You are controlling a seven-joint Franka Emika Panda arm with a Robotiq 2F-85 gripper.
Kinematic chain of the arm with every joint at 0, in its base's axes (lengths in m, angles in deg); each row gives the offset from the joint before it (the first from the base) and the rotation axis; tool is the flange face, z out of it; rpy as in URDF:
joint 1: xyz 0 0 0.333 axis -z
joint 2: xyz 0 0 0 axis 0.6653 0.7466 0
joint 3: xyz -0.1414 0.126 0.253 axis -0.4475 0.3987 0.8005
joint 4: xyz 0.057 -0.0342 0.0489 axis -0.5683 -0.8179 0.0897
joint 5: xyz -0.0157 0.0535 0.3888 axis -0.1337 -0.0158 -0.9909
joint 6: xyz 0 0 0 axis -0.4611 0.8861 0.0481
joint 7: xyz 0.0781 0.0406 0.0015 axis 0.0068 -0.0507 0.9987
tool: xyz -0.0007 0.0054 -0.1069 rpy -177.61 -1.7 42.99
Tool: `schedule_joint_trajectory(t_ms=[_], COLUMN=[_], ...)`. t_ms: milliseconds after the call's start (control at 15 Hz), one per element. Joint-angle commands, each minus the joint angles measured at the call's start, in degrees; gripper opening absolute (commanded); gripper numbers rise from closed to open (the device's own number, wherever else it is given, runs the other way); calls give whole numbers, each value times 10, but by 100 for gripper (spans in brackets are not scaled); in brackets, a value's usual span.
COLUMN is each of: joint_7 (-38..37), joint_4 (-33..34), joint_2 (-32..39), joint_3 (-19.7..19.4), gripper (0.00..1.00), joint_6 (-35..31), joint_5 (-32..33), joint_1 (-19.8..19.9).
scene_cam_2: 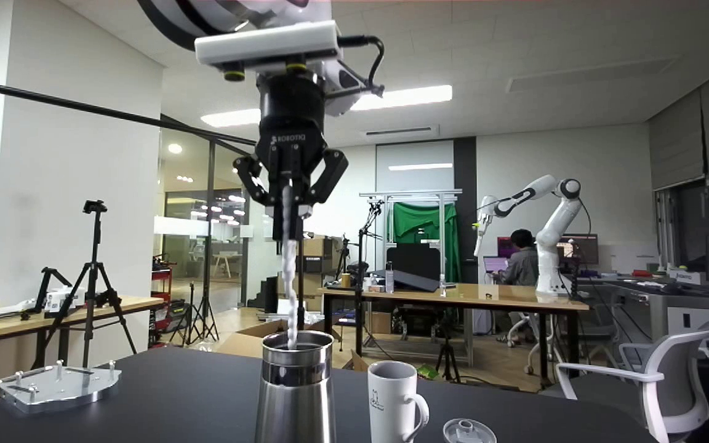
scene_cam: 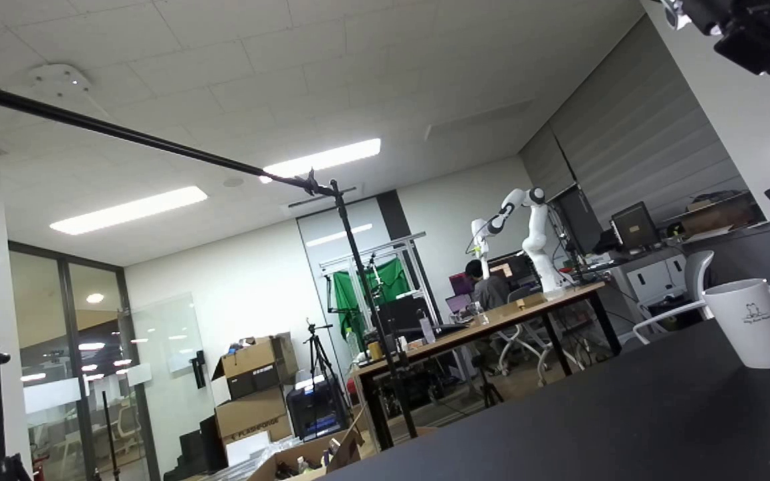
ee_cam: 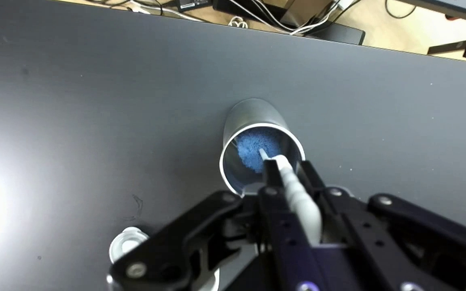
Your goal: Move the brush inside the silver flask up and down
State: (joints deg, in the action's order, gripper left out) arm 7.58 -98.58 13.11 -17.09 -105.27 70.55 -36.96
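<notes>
brush: bristle end down inside the flask, a fuzzy, round blue tuft in the wrist view; white handle, rippled like a twist, rising past the rim with a slight lean.
flask: silver metal, upright, sides narrowing to a shiny collar and a round mouth.
gripper: black, hinged, clasping the brush by its handle, a slim finger on each side, tips well above the rim.
mug: white, smooth, tall, a little line drawing on its wall, upright just beside the flask.
lid: round, see-through, knobbed in the middle, lying near the mug.
table: flat, matte black, under flask, mug and lid.
plate: pale, glossy, angular, studded with short pegs, well apart from the flask.
chair: grey back in a curved white frame, beyond the table.
background: a jointed white arm on a wood-topped desk, a person in grey, green cloth hanging in folds.
</notes>
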Motion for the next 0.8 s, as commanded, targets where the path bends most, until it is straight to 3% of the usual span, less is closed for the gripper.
schedule_joint_trajectory(t_ms=[0,733], joint_7=[11,16], joint_4=[43,-24], joint_2=[-25,63], joint_3=[-6,-27], gripper=[4,4], joint_6=[49,-27], joint_5=[-7,-33], joint_1=[-6,-2])
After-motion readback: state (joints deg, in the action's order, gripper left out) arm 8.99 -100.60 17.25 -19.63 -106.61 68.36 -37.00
